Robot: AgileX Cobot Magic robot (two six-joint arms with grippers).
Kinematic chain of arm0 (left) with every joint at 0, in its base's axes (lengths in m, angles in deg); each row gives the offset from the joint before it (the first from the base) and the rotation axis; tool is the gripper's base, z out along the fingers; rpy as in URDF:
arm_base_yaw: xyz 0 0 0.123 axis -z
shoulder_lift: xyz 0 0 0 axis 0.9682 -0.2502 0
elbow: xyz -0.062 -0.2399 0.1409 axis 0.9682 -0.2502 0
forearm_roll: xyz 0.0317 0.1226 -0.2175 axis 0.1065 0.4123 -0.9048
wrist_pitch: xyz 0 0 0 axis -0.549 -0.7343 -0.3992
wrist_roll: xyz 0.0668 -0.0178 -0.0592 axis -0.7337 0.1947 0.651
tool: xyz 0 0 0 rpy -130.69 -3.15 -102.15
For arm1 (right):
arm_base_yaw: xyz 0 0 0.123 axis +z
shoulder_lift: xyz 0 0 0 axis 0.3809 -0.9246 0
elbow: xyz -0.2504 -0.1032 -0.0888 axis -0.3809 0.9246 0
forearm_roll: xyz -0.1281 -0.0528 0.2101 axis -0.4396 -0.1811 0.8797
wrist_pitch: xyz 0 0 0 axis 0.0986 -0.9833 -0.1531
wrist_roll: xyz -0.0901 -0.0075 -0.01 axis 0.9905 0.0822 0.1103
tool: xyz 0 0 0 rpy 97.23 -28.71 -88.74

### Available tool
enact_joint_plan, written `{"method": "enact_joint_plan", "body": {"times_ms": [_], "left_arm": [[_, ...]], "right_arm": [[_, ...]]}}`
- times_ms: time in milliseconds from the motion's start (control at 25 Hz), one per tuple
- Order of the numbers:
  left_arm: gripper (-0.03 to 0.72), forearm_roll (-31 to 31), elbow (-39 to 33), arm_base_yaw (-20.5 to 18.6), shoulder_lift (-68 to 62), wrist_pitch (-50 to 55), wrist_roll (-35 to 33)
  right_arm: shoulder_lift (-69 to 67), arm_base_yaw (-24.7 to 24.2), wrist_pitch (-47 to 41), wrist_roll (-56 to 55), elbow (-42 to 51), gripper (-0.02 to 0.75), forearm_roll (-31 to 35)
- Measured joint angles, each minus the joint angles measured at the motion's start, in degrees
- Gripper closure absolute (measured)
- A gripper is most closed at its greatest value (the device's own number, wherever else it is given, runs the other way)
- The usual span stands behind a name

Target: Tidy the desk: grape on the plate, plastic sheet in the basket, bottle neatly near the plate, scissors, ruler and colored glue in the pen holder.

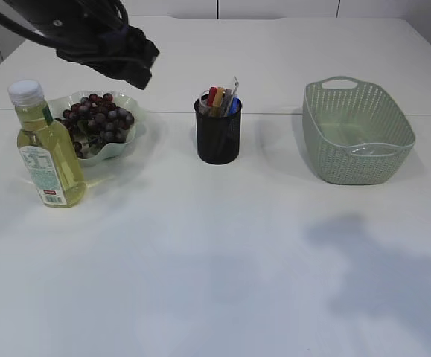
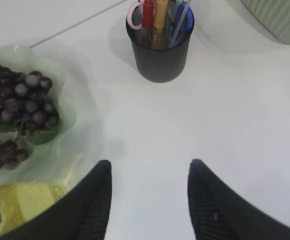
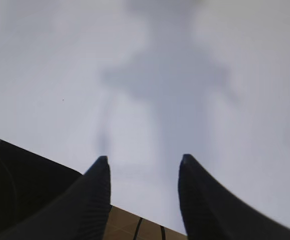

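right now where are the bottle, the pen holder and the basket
bottle (image 1: 51, 160): exterior view, on the label-side body
pen holder (image 1: 218, 137): exterior view, on the front mesh wall
basket (image 1: 349, 160): exterior view, on the near outer wall

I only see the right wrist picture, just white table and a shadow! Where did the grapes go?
Observer: The dark purple grape bunch lies on the wavy pale green plate, at the table's left.
Operator: Is the bottle close to it?
Observer: Yes, the clear bottle of yellow liquid with a white cap stands upright just in front of the plate's left side.
Operator: What's in the cup thing?
Observer: The black mesh pen holder holds red and yellow sticks and blue-handled scissors.
Operator: Is the other tool holding anything?
Observer: No, the left tool is open and empty.
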Motion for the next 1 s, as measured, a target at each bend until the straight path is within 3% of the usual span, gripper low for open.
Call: {"method": "enact_joint_plan", "body": {"times_ms": [200, 400, 560, 1000], "left_arm": [[0.326, 2.34, 0.00, 0.00, 7.18, 6.02, 1.95], [0.326, 8.32, 0.00, -0.09, 14.06, 10.05, 5.50], [0.326, 8.75, -0.44, -1.15, 18.45, 12.54, 5.97], [0.327, -4.61, -19.82, -1.40, 42.93, 13.37, 3.41]], "right_arm": [[0.00, 0.00, 0.00, -1.37, 0.00, 0.260, -0.79], [0.00, 0.00, 0.00, -1.50, 0.00, 0.236, -0.44], [0.00, 0.00, 0.00, -1.60, 0.00, 0.235, -0.09], [2.67, 0.00, 0.79, -1.74, 0.00, 0.235, 0.04]]}}
